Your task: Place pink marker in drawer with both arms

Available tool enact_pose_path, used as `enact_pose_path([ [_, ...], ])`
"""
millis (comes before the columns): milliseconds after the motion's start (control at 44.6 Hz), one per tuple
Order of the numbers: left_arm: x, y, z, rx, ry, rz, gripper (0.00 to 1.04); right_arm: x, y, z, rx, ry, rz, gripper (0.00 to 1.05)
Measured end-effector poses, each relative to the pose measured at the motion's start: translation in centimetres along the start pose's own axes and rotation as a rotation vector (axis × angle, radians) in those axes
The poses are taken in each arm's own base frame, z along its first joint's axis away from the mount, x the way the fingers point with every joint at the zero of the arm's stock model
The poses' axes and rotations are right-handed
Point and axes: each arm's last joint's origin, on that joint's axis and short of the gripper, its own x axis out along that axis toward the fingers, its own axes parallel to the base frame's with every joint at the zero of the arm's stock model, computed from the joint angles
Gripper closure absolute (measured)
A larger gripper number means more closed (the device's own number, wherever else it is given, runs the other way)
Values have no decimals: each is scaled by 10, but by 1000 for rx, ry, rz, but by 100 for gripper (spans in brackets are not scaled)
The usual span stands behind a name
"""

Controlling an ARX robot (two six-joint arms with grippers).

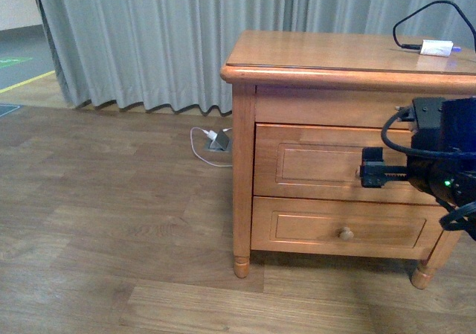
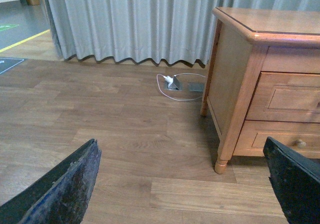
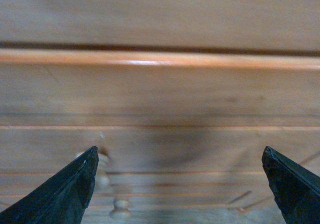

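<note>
The right gripper point(image 1: 370, 176) hangs spread at the closed top drawer point(image 1: 320, 163), by its blurred knob point(image 3: 102, 166). That knob, small, hard and smooth, likely wants a centred pinch. No pink marker shows.

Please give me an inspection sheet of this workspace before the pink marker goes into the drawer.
Surface: nightstand top, bare wood apart from the adapter.
Job's things: upper drawer shut; pink marker: nothing seen.
Clutter: white adapter at the top's far right.
Grippers: right pincer open, at the upper drawer's front; left pincer open, over the floor.
Cables: black cable looping from the adapter; white cable on the floor.
Surroundings: grey curtain, wood floor.
</note>
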Motion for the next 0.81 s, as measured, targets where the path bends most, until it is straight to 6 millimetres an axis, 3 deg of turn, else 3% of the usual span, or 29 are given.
enact_pose_path([
  [202, 0, 0, 0, 0, 0, 0, 6, -40, -15, 10, 31, 30, 22, 8],
  [808, 0, 0, 0, 0, 0, 0, 6, -259, -34, 104, 36, 41, 81, 8],
])
